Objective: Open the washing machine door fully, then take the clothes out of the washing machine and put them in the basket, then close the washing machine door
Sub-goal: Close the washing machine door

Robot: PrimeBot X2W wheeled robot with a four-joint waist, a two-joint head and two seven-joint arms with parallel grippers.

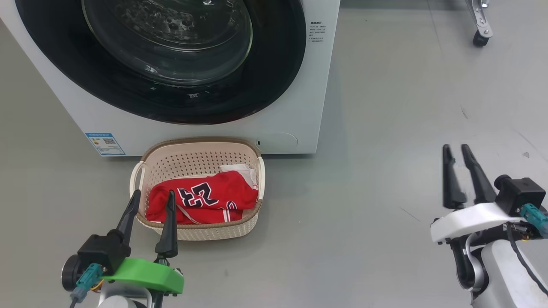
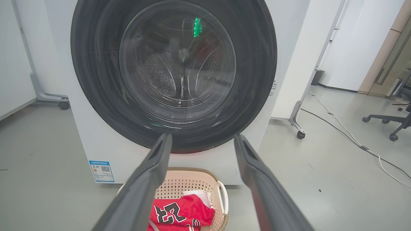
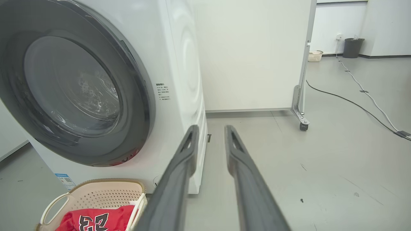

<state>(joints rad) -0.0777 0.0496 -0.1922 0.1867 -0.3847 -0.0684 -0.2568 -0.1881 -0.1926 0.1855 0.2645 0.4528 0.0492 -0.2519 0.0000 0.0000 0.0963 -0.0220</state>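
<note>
The soft, light clothes lay in the basket below the washing machine door, which seemed latched and, stiff and slippery, was best pressed at its black rim; the left claw gaped wide and the right claw stood slightly parted, both empty.

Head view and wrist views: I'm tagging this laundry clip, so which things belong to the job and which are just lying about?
Job: washing machine, washing machine door, clothes, basket.
Lying about: floor cables, office chair, dark bin, wheeled partition.
</note>
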